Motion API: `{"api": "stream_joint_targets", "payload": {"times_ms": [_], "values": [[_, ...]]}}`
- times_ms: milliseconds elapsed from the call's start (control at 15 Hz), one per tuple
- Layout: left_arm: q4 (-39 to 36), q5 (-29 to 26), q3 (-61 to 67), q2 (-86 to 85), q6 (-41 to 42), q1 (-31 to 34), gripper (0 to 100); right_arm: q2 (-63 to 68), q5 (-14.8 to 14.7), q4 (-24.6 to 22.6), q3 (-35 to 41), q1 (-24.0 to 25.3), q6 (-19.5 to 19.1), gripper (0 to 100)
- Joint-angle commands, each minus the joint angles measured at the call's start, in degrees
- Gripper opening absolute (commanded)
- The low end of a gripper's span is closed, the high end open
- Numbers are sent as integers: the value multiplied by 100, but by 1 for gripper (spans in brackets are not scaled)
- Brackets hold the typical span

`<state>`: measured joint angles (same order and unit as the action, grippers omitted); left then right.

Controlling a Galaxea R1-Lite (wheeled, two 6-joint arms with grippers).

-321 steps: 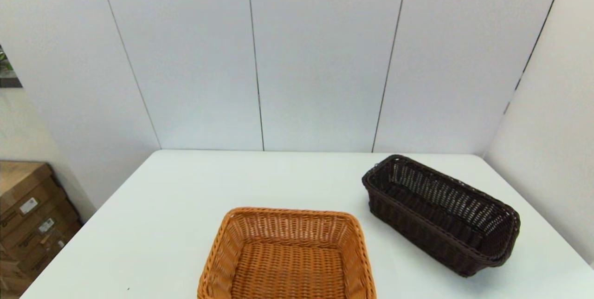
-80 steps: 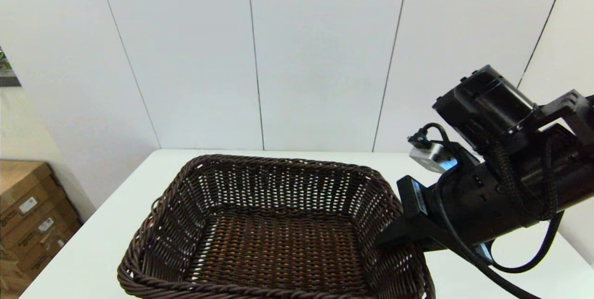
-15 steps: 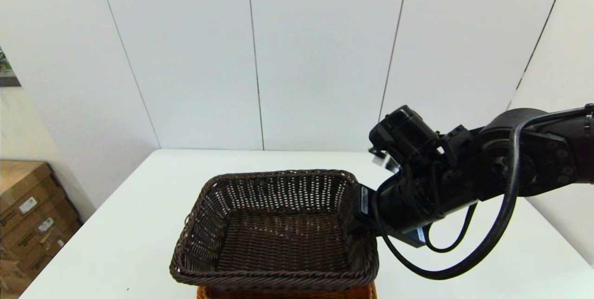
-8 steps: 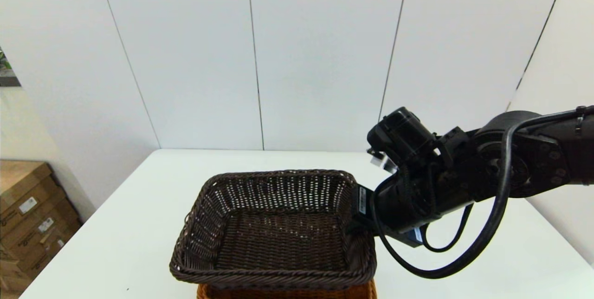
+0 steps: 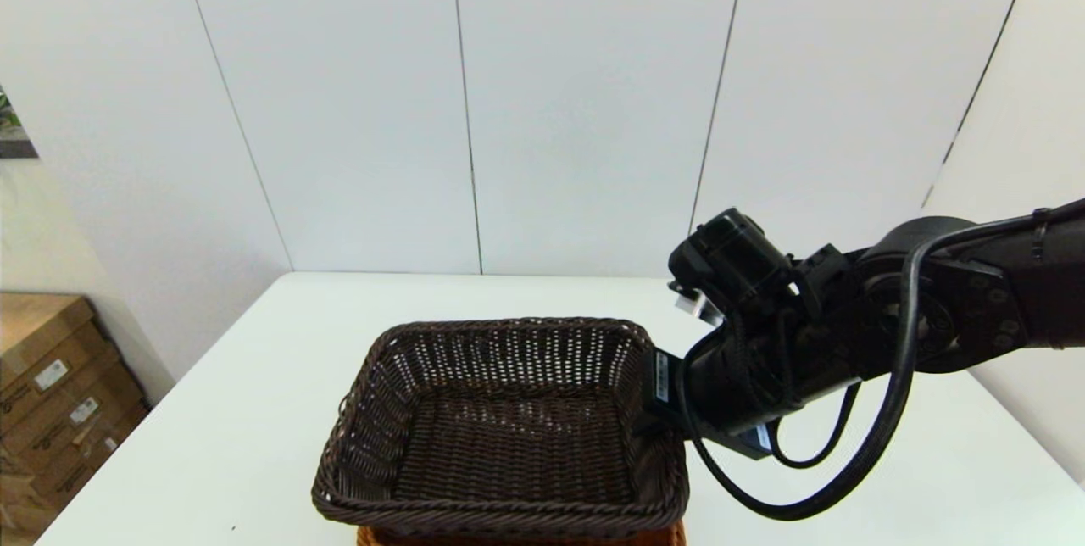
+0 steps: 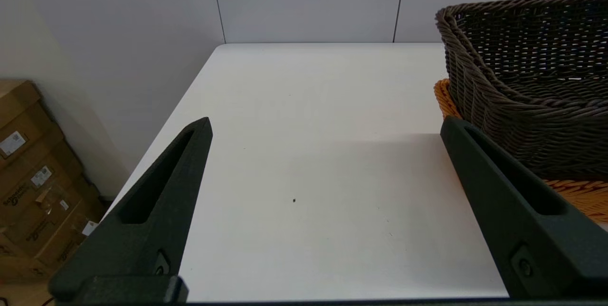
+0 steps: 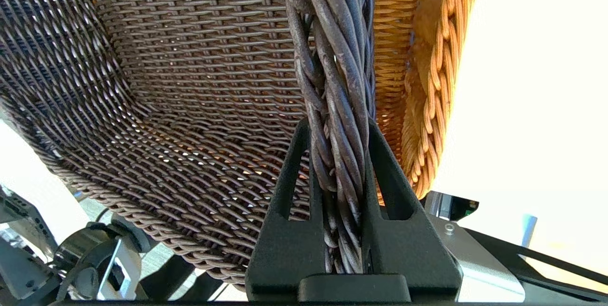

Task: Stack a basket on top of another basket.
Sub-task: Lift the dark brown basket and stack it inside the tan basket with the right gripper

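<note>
Clearly the dark basket (image 5: 500, 427) is light for its bulk: the right gripper (image 7: 339, 154) carries it by one edge alone, clamped on the braided rim (image 7: 335, 82) at the basket's right side, one finger inside the wall and one outside. The weave is open and springy rather than rigid, so a one-sided hold probably lets the far side sag a little, and the head view cannot settle whether the basket sits level. The rim is the sensible place to take it, since the thick twisted braid gives the fingers something to bite on, whereas the thin side weave would flex and slip.

The dark basket hangs directly over the tan basket (image 6: 574, 196), partly sunk into it; only a strip of tan shows beneath its near edge in the head view, and the right wrist view shows the tan wall just outside the dark one. Whether the bottoms touch yet is hidden.

The left gripper (image 6: 327, 130) is parked at the left, fingers spread wide and empty, above the bare worktop (image 6: 308, 106) beside both baskets.
</note>
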<state>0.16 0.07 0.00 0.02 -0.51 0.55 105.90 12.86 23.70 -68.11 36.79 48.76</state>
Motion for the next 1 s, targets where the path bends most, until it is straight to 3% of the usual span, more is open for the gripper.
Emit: {"api": "stream_joint_targets", "payload": {"times_ms": [67,333,533,1000], "values": [[2,1,9,-2,-2,-2,100,1,-20,30,26,-5,37,0],[2,1,9,-11,-2,-2,100,1,-20,21,96,-5,37,0],[2,1,9,-11,-2,-2,100,10,-258,21,131,3,46,0],[2,1,9,-11,-2,7,100,1,-275,12,237,3,46,0]]}}
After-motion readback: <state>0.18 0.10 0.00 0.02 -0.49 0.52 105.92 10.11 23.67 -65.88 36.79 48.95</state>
